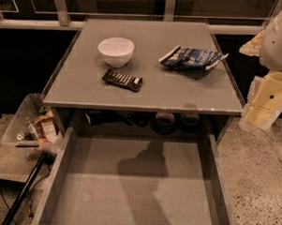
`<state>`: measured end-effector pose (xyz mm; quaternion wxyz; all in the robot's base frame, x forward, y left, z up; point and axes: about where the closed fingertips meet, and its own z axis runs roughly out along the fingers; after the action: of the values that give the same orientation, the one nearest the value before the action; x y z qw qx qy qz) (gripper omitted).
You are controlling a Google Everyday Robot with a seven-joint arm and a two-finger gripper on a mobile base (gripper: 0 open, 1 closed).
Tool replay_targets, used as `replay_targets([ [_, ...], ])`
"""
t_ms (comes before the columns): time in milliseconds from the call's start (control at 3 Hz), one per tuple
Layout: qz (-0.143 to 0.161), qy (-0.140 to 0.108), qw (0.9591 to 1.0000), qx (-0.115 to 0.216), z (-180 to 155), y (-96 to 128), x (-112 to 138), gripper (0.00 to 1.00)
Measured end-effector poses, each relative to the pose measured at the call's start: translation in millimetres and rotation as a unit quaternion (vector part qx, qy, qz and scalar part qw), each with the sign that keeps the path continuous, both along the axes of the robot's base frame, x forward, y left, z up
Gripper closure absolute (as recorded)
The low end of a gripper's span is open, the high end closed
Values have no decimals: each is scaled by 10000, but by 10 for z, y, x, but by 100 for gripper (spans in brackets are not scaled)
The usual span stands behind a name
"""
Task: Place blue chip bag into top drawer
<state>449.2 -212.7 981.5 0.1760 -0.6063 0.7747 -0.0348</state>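
Observation:
The blue chip bag [191, 57] lies crinkled on the right rear part of the grey tabletop [86, 86]. The top drawer [132, 198] is pulled out wide open below the table's front edge, and nothing lies in it. My gripper [265, 102] hangs at the right edge of the view, beside the table's right side. It is to the right of and higher than the bag and does not touch it. The white arm [279, 40] rises above it.
A white bowl [116, 51] stands on the left rear of the tabletop. A black-wrapped candy bar [122, 80] lies in front of it. A clear bin of trash [32, 126] sits on the floor at the left. Dark objects sit on the shelf [164, 121] behind the drawer.

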Motion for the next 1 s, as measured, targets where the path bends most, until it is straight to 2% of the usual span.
replay_targets([
  [333,99,-225,9989,406,1,-30,285,0],
  [667,144,-519,9916,1173,-97,-115,628,0],
  [1000,32,-933,9825,1610,-180,-40,1034,0],
])
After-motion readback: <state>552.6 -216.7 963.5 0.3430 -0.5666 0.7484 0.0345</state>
